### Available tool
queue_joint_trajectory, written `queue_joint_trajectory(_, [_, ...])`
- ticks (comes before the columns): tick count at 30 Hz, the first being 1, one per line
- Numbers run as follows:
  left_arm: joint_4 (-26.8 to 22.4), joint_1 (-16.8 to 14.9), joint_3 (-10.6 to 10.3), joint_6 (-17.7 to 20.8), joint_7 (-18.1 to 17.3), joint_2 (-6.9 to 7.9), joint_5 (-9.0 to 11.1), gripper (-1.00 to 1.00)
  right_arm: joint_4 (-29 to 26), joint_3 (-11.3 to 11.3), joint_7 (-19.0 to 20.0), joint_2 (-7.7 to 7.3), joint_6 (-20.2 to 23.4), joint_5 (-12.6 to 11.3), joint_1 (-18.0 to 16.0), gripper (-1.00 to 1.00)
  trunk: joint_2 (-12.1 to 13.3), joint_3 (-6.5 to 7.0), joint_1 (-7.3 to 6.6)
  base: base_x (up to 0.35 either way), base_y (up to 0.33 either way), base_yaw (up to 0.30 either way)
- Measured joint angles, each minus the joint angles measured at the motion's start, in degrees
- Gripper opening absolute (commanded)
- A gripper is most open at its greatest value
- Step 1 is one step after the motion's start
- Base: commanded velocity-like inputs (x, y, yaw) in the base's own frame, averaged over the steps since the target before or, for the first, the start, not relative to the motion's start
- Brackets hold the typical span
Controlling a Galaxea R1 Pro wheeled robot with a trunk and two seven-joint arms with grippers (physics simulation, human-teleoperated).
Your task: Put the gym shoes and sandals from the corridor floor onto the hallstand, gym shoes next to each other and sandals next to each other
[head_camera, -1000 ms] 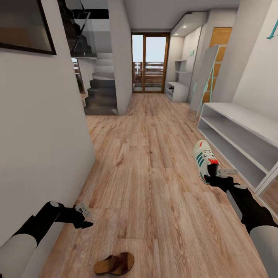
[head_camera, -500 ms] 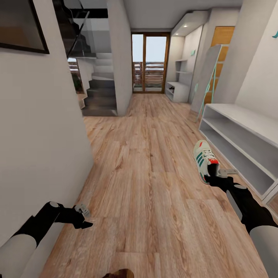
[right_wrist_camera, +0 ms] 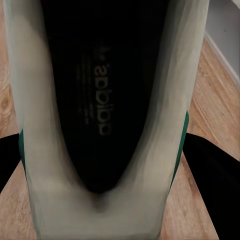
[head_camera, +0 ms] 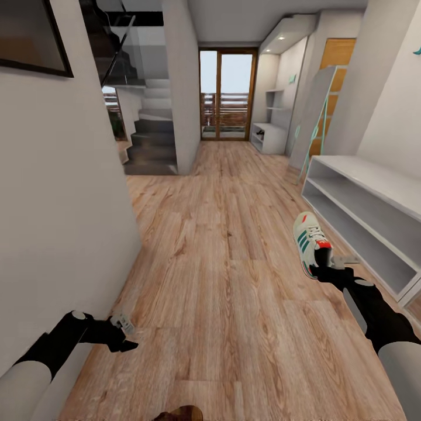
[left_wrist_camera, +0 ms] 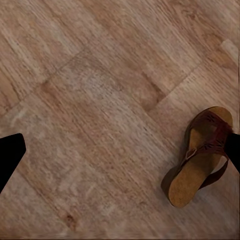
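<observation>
Right gripper (head_camera: 323, 266) clamped on heel of gym shoe (head_camera: 310, 242), held above floor (head_camera: 222, 280) just off the rack's (head_camera: 374, 216) lower shelf front edge; unchanged from 0.5 s ago. Left gripper (head_camera: 124, 334) spread open, empty, lowered slightly since then. One sandal (left_wrist_camera: 202, 155) flat on floor below it; in head view just its tip at bottom edge.

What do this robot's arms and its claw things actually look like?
Each arm starts as a thick white sleeve-like segment near the body, then turns into a slimmer matte black forearm and wrist. The left gripper and right gripper each end in black fingers with a small pale grey piece beside them. In the wrist views the fingers look like dark wedges. I see no cables or markings.
</observation>
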Motion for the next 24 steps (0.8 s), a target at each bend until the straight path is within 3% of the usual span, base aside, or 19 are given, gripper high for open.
queue_joint_trajectory(5, [0.5,3.5,0.4,-1.4,1.0,0.05,0.0,1.00,0.0,0.0,0.0,0.00,0.0,0.0,0.0,-1.00,-2.0,-1.25,1.10,0.000,0.000,0.000])
queue_joint_trajectory(18, [0.6,6.2,1.6,-5.7,4.3,0.08,-0.3,1.00,0.0,-0.1,0.0,0.00,0.0,0.0,0.0,-1.00,-7.2,-4.75,3.95,0.000,0.000,0.000])
queue_joint_trajectory(24, [1.8,7.2,1.6,-10.8,8.6,0.04,0.0,1.00,-1.6,0.0,0.0,0.00,0.1,-0.1,0.0,-1.00,-7.3,-5.51,3.98,0.000,0.000,0.000])
